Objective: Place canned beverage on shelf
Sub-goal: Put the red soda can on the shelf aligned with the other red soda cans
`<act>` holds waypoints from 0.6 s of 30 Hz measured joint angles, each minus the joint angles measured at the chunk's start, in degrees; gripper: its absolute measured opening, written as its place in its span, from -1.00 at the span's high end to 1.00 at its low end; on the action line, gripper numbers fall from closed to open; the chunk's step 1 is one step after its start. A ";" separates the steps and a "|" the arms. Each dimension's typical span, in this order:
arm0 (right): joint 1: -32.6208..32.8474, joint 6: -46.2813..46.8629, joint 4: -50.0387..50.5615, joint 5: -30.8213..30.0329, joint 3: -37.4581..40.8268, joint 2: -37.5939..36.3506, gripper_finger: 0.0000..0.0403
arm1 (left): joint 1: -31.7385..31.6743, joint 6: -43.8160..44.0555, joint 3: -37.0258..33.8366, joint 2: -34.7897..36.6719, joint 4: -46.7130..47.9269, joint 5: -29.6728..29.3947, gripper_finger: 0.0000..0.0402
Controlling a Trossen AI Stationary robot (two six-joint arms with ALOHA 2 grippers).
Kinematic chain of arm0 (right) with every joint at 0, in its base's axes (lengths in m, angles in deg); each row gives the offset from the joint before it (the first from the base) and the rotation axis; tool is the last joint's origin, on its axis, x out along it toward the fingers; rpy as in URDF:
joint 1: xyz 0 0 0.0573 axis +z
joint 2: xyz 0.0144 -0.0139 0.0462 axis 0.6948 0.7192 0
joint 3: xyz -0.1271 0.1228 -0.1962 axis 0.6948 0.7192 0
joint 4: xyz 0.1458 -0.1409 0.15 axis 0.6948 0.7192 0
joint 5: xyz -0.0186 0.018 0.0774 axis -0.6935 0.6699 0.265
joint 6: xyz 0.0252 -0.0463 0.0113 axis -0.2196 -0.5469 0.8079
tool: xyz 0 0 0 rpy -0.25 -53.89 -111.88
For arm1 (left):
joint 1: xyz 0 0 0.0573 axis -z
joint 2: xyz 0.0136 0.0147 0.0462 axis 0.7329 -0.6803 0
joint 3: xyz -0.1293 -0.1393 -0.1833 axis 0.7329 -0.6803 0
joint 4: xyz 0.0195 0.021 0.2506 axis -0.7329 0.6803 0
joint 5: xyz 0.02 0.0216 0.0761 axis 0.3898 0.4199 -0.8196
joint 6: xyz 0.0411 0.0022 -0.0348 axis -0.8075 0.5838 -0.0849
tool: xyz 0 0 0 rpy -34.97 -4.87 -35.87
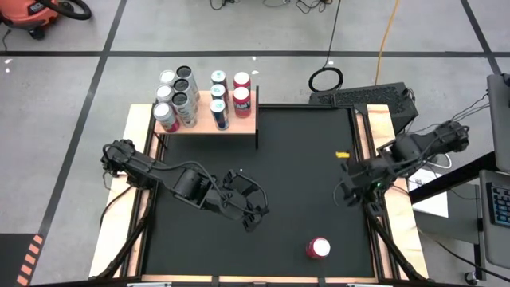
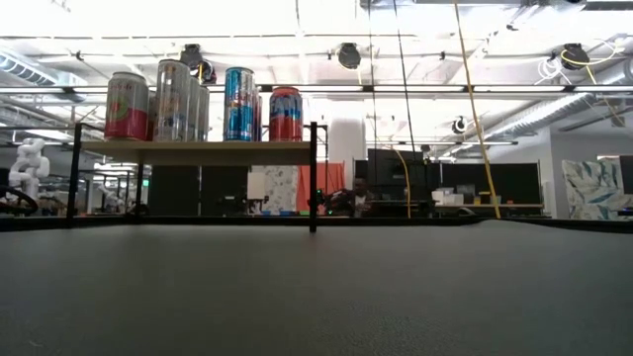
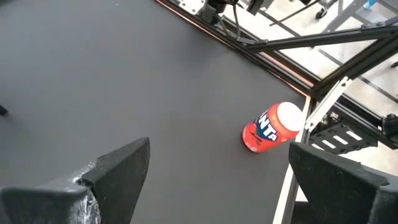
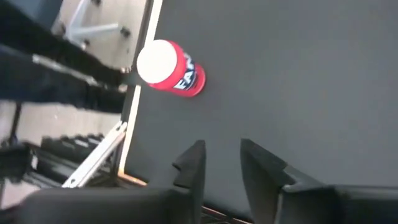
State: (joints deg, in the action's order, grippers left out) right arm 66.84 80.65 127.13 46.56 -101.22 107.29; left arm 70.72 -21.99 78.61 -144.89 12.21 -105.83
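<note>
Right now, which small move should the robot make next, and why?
Probably the right gripper should move toward the red can on the black mat and open wider. The can stands alone, untouched, near the mat's front edge, while the shelf already holds the other cans. The left gripper hovers open over the mat.

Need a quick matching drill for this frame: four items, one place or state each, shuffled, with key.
Items
1. red Fanta can with white top
2. pale wooden shelf on thin black supports
3. left end effector
4. small yellow scrap

Places or states
A. fingers wide apart, above the black mat's middle
B. standing on the mat near its front right corner
C. at the table's rear left, loaded with cans
D. fixed to the right gripper, above the mat

Pairs: 1-B, 2-C, 3-A, 4-D
</note>
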 joint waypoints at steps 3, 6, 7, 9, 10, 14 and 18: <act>2.59 -2.11 -0.97 -0.02 0.00 1.77 0.45 | 0.00 0.00 0.00 0.01 0.00 -0.06 -0.91; 5.05 -2.71 -2.38 -0.17 0.00 3.78 0.28 | 0.00 -0.01 0.00 0.01 0.00 -0.13 -0.91; 5.97 -2.77 -2.97 -0.17 0.00 4.54 0.22 | 0.00 -0.03 0.00 0.01 0.02 -0.14 -0.91; 7.83 -2.36 -4.41 -0.20 0.00 5.98 0.10 | 0.00 -0.15 0.00 0.01 0.12 -0.18 -0.91; 8.75 -1.21 -5.30 -0.20 0.00 6.68 0.02 | 0.00 -0.15 0.00 0.01 0.20 -0.18 -0.91; 11.71 1.12 -10.25 -1.72 0.00 9.56 -0.28 | 0.00 -0.14 0.00 0.01 0.43 -1.06 -0.91; 13.43 3.65 -15.41 -3.26 0.00 13.05 -0.55 | 0.00 -0.09 0.00 0.01 0.42 -1.42 -0.91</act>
State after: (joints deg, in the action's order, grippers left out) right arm 80.27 84.30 111.72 43.31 -101.22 120.34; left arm 70.72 -22.08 78.61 -144.89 12.63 -107.26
